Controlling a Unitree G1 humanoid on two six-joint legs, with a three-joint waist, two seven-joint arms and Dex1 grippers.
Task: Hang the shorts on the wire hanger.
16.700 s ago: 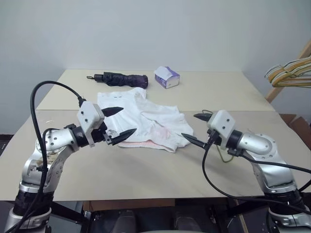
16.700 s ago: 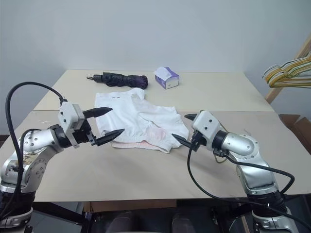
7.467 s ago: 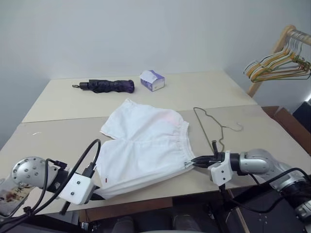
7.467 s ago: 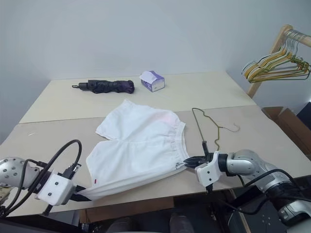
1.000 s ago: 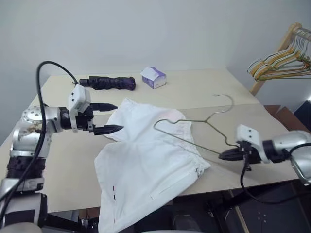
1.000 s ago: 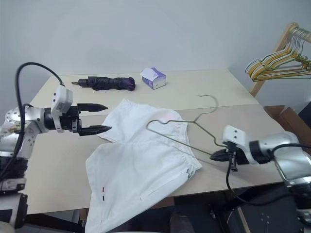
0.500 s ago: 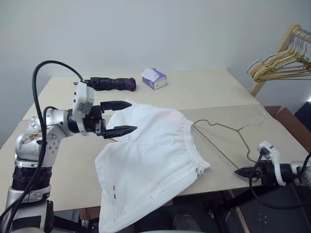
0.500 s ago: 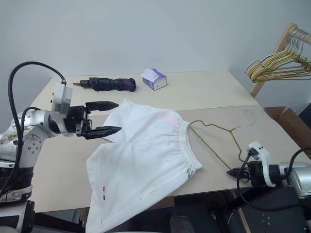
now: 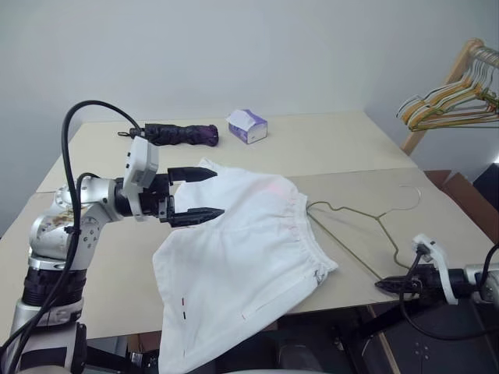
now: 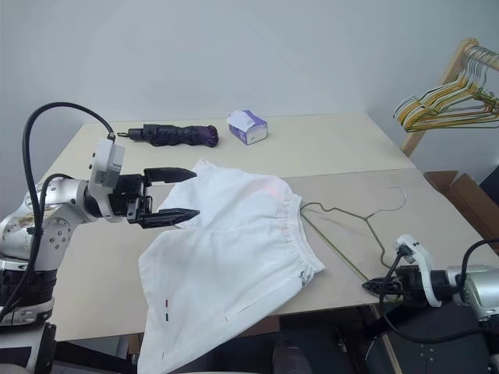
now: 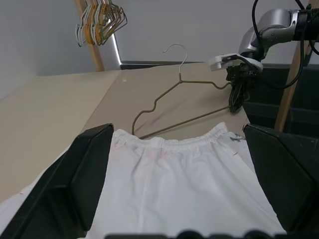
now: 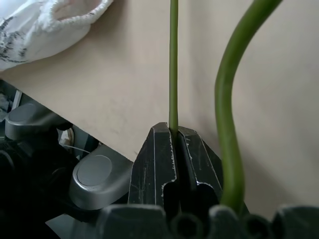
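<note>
The two eye views look from the head forward and down over the surface (image 9: pixel 351 148). They share almost the same scene: the shorts (image 9: pixel 242 241), the wire hanger (image 9: pixel 366 226), the umbrella (image 9: pixel 175 133) and the tissue box (image 9: pixel 247 125) at the far side, and the rack of hangers (image 9: pixel 452 97) at the right edge. The left wrist view looks level across the surface, over the shorts (image 11: pixel 174 184), toward the wire hanger (image 11: pixel 174 99) and the right tool (image 11: pixel 238 99). The right wrist view is very near: it looks along the right tool (image 12: pixel 174 144) at the wire hanger (image 12: pixel 173 64) and the surface edge.
</note>
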